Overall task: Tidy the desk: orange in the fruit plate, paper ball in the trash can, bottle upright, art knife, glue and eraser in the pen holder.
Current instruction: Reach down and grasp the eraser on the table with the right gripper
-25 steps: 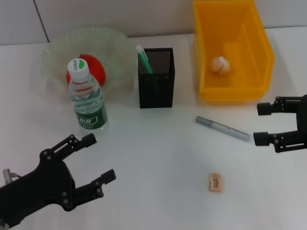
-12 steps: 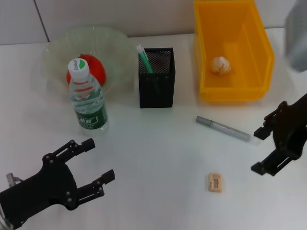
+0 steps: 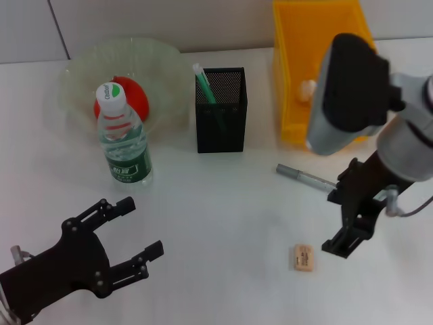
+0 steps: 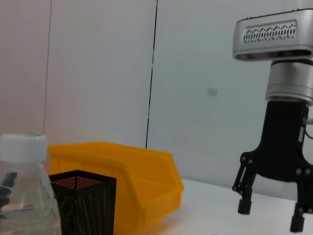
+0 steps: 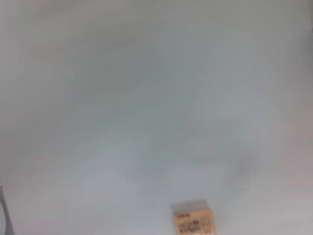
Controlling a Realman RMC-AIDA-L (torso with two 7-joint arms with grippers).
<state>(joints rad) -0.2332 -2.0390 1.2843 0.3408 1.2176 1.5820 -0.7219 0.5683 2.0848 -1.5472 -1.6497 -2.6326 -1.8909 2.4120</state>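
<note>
The orange is sitting in the fruit plate, the bottle is standing upright just in front of it, and the paper ball is lying in the trash can. The right gripper is hanging with fingers spread wide between the art knife and the eraser, both lying on the surface. I'd say it is going for the eraser, needing to drop lower and straddle it. The left gripper is idling open near the front edge.
</note>
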